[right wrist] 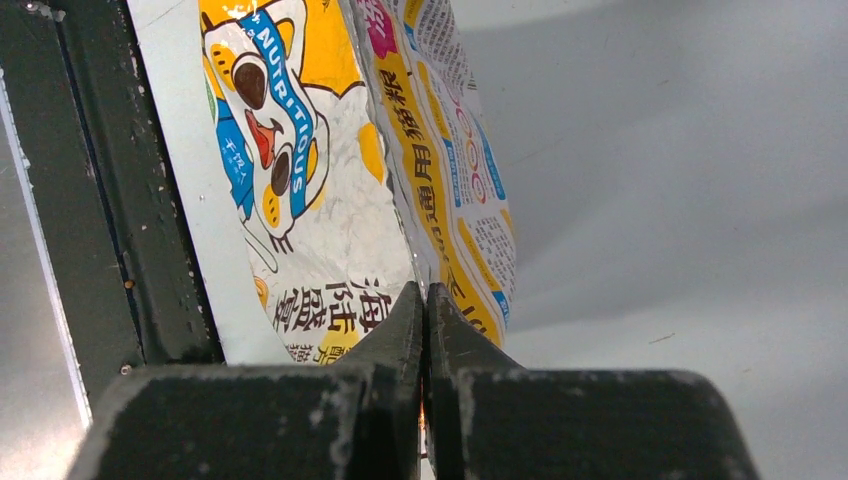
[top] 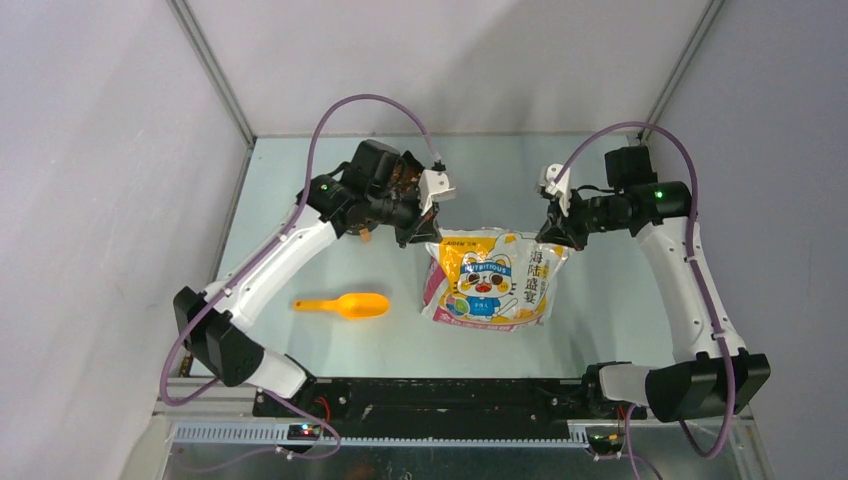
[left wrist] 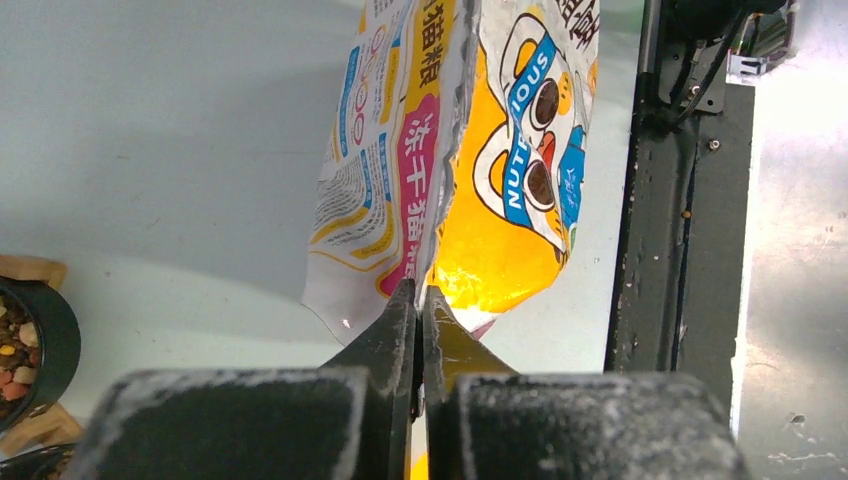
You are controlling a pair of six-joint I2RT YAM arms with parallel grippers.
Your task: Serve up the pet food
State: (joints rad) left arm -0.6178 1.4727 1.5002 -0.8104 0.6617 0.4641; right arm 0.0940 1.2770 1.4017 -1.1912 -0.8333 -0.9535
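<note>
The printed cat bag [top: 495, 278] sits mid-table, and both grippers hold it by its top corners. My left gripper [top: 425, 238] is shut on the bag's left top edge; in the left wrist view the fingers [left wrist: 420, 292] pinch the bag's seam [left wrist: 440, 180]. My right gripper [top: 555, 238] is shut on the right top corner; in the right wrist view it [right wrist: 424, 290] clamps the bag's edge [right wrist: 330, 220]. Pet food [left wrist: 8, 355] shows as brown pellets in a black bowl [left wrist: 55, 335] at the left edge of the left wrist view. The left arm mostly hides the bowl [top: 405, 178] from above.
An orange scoop [top: 345, 305] lies on the table left of the bag, handle pointing left. The bowl stands on a wooden stand [left wrist: 30, 268]. A black rail [top: 430, 395] runs along the near edge. Grey walls enclose the table on three sides.
</note>
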